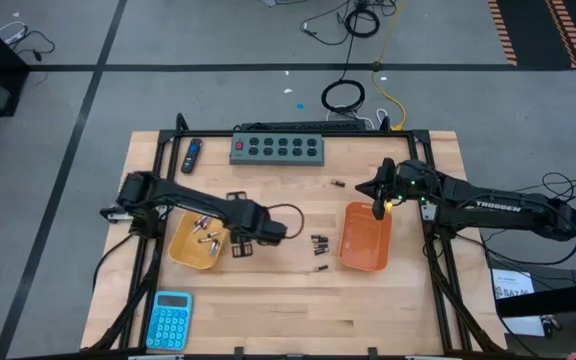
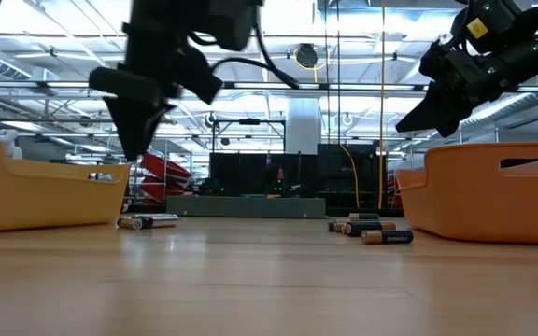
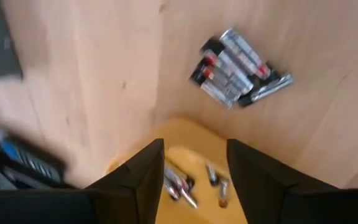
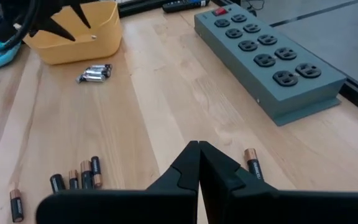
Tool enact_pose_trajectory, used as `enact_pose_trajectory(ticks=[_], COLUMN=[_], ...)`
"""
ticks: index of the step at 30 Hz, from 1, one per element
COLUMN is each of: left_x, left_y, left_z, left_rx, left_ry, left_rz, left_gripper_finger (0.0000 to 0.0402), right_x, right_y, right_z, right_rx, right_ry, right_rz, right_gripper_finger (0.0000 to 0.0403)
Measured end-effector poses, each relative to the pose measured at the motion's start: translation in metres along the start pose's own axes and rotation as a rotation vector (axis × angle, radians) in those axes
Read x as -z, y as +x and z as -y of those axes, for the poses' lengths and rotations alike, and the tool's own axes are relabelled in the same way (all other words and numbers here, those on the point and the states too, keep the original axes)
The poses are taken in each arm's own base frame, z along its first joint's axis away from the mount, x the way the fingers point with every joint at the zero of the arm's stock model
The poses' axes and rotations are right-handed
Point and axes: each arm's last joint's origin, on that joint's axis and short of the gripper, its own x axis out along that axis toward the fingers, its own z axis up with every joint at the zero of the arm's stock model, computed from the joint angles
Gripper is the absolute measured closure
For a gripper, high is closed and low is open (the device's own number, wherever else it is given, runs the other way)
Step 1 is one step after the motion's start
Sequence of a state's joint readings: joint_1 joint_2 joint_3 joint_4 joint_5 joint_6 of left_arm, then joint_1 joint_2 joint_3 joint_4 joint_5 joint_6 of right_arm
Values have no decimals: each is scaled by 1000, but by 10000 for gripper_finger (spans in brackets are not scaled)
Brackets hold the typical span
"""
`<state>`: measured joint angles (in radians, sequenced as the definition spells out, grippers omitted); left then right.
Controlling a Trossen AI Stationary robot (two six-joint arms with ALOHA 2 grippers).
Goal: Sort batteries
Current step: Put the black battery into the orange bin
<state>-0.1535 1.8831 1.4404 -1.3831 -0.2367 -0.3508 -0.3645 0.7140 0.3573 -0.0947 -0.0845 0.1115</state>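
Several silvery batteries lie in the yellow tray (image 1: pixel 196 240), which also shows in the left wrist view (image 3: pixel 191 149). A cluster of silvery batteries (image 3: pixel 236 70) lies on the table beyond it (image 1: pixel 236 196). Several dark batteries (image 1: pixel 319 242) lie between the yellow tray and the orange tray (image 1: pixel 366 240). Single dark ones (image 1: pixel 337 184) lie near the front (image 1: pixel 322 268) and by the strip. My left gripper (image 3: pixel 196 174) is open and empty above the yellow tray's right rim (image 1: pixel 236 238). My right gripper (image 4: pixel 199 158) is shut and empty above the orange tray's far rim (image 1: pixel 378 205).
A grey power strip (image 1: pixel 278 148) lies along the far edge, with a blue-and-black gadget (image 1: pixel 192 153) to its left. A blue calculator (image 1: pixel 171 318) lies near the front left. A black frame (image 1: pixel 438 240) rims the table. Bare wood lies along the front.
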Motion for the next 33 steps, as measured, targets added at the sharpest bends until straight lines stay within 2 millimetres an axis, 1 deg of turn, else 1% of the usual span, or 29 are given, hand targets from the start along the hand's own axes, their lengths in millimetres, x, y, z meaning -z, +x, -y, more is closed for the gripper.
enact_pose_trajectory(ticks=[4,6,8,10,13,15,19,21,27,30,33], left_x=[-18,-24,-32,-40,-47,-50,-53,-54,-54,-57,-62], left_y=[8,13,18,23,26,27,32,34,34,33,27], left_z=[9,11,8,1,-9,-14,-28,-32,-33,-34,-35], left_rx=[8,35,112,182,232,263,352,357,359,309,270], left_ry=[148,163,101,2,-97,-170,-361,-432,-488,-487,-429], left_rz=[12,20,37,38,64,62,4,-13,-17,32,106], left_gripper_finger=[239,245,246,246,246,246,246,246,246,246,246], right_x=[1,1,1,1,1,1,1,1,1,1,1], right_y=[1,1,1,1,1,1,1,1,1,1,1], right_z=[0,0,0,0,0,0,0,0,0,0,-2], right_rx=[1,1,1,1,1,1,1,1,3,7,-5], right_ry=[-13,-17,-18,-18,-18,-18,-18,-18,-25,-39,-69], right_rz=[-11,-10,-11,-10,-10,-10,-10,-10,-10,-9,-12], right_gripper_finger=[403,403,403,403,403,403,403,403,403,403,403])
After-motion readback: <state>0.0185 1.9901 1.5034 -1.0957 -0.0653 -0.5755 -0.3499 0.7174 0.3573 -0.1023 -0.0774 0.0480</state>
